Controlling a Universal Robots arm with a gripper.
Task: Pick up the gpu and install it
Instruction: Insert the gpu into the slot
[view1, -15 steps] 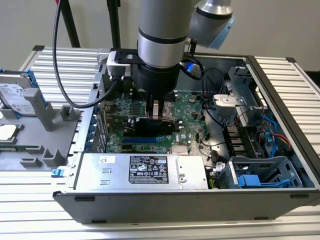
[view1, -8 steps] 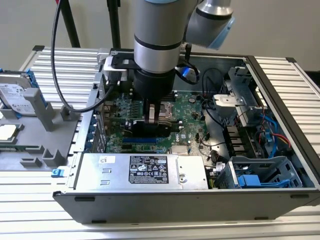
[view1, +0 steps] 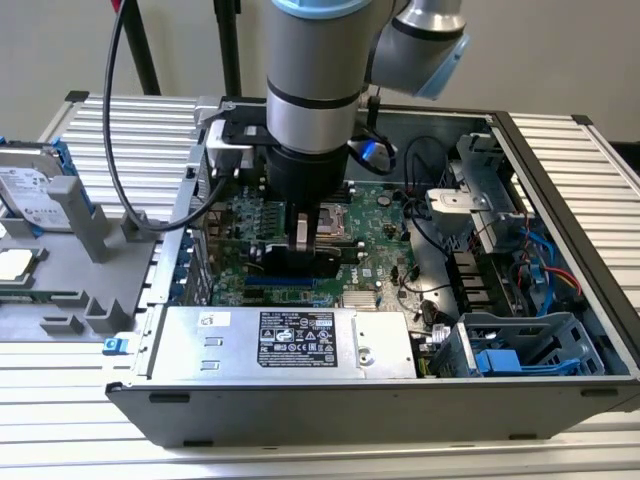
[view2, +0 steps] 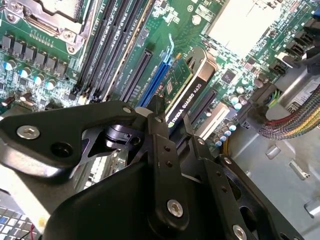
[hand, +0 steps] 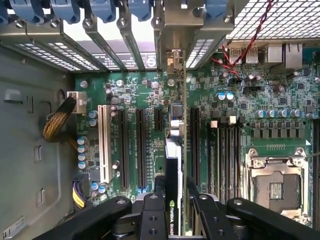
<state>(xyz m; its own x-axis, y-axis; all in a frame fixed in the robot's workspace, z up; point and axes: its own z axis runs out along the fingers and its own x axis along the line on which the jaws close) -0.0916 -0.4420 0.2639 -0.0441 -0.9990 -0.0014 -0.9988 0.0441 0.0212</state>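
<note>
The gpu (hand: 173, 165) is standing on its edge inside the open computer case (view1: 560, 385), over the expansion slots (hand: 141, 145) of the green motherboard (hand: 235, 100). In the first wrist view it is lining up along one slot, and its silver end bracket (hand: 176, 35) is reaching the rear slot openings (hand: 100, 40) of the case. In the second wrist view the black shroud of the card (view2: 192, 95) is sitting just beside the blue slot (view2: 156, 80).

The gripper (hand: 174, 200) is gripping the card: the two black fingers (hand: 199, 210) are closed tight on its upper edge, one on each face, with only the thin card between them. In the exterior view the gripper (view1: 300, 250) is hanging low over the middle of the board, behind the silver power supply (view1: 290, 340).

So the picking up is done, I think, and the card is already brought to its slot. Whether the connector is sitting fully down in the slot, I cannot tell. The gripper is not yet letting go, so the installing is not finished
</note>
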